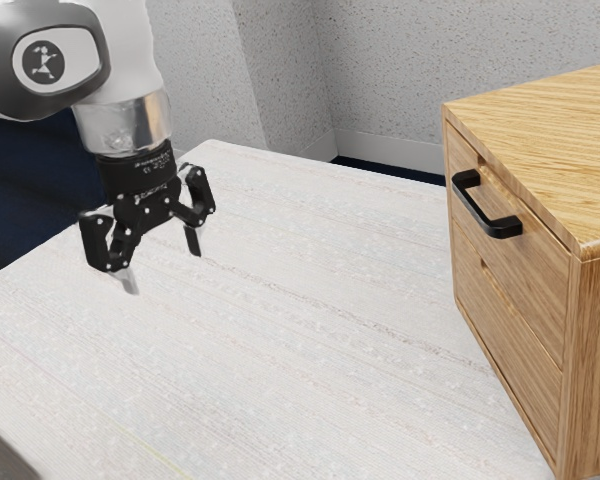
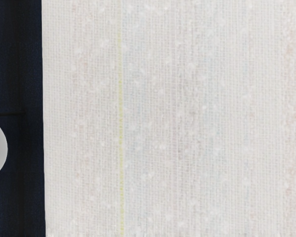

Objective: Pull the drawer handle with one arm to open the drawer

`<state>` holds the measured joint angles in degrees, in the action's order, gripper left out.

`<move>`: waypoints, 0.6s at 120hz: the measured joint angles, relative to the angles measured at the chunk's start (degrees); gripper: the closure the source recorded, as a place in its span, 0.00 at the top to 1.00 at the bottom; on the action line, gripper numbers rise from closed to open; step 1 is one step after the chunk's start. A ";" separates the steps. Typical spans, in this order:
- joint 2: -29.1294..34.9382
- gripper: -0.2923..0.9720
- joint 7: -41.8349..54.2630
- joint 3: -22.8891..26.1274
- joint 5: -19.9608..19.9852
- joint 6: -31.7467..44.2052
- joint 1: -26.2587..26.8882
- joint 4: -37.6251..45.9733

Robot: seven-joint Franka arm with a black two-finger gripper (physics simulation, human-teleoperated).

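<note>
A light wooden cabinet (image 1: 570,140) stands at the exterior view's right on the pale table. Its top drawer (image 1: 505,255) sits flush with the cabinet front and carries a black bar handle (image 1: 485,205). My black gripper (image 1: 160,262) hangs open above the table at the exterior view's left, far from the handle, with nothing between its fingers. Below my hand the wrist view looks straight down on the whitish tabletop (image 2: 177,118).
The table (image 1: 280,330) stretches wide between my gripper and the cabinet. Its edge (image 2: 42,118) borders a dark blue floor near my hand. A grey wall (image 1: 380,60) rises behind. A second, lower drawer front (image 1: 500,340) sits under the top one.
</note>
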<state>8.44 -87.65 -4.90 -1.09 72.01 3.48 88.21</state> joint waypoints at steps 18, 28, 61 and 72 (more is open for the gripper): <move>-2.53 0.77 -1.54 0.65 1.31 8.04 -0.13 1.61; -4.56 0.77 -2.36 0.80 1.34 11.24 -0.77 1.02; -5.87 0.77 -3.55 -14.85 -1.55 18.08 22.42 0.87; -6.75 0.77 -3.66 -15.19 -1.67 20.22 21.92 0.27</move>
<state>1.69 -91.31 -20.09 -2.76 92.24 25.40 88.48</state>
